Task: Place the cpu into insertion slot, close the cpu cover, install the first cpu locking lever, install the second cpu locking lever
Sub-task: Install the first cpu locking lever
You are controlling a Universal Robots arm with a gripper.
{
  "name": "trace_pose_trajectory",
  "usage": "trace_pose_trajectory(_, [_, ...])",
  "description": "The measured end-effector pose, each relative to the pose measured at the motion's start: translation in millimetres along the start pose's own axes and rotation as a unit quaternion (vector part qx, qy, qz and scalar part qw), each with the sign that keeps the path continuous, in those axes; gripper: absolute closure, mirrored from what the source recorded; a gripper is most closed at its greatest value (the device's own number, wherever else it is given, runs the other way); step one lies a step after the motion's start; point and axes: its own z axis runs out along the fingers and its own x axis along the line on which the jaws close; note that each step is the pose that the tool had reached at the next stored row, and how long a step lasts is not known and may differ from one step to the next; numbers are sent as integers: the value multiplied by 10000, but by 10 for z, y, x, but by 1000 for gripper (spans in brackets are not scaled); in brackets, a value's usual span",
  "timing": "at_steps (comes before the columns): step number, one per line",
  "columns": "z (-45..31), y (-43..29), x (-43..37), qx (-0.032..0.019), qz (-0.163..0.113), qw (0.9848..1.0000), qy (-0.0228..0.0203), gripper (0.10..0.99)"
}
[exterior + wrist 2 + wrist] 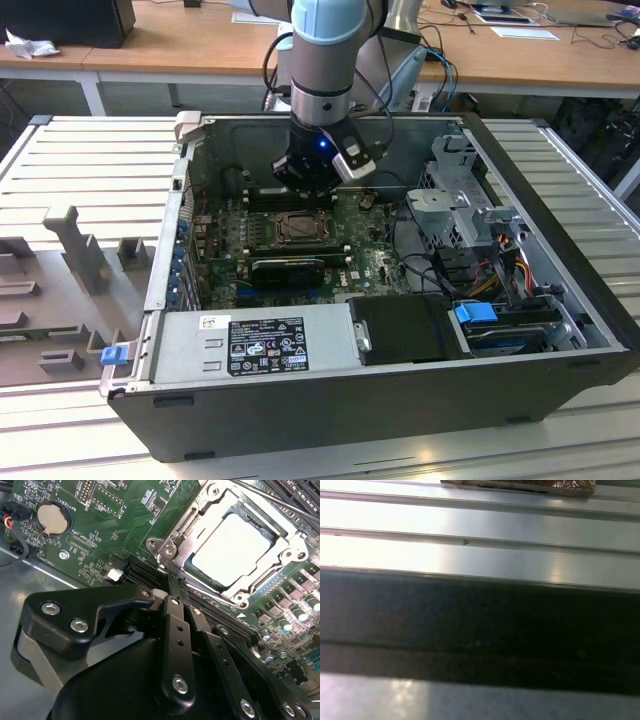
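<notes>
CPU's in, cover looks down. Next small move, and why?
Probably nudge the gripper toward the locking lever. The cpu already sits under the closed cpu cover, the fingertips hover beside the socket corner, and that thin rod looks unlatched.

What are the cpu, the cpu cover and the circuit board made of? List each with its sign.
The cpu: pale matte metal top, probably, with soft even sheen.
The cpu cover: bare silvery metal, bright glints on stamped edges.
The circuit board: green lacquered laminate, likely fibreglass, with printed traces.
</notes>
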Motion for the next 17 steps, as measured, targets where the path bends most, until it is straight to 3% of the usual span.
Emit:
trace_pose_trajectory(8, [15,-2,0,68,0,10000,5,980])
trace_pose_trajectory(13, [1,0,0,74,0,10000,5,980])
trace_pose_trajectory(15, [3,0,1,107,1,9999,8,980])
trace_pose_trajectory(17, [20,-1,-1,175,-1,9998,12,980])
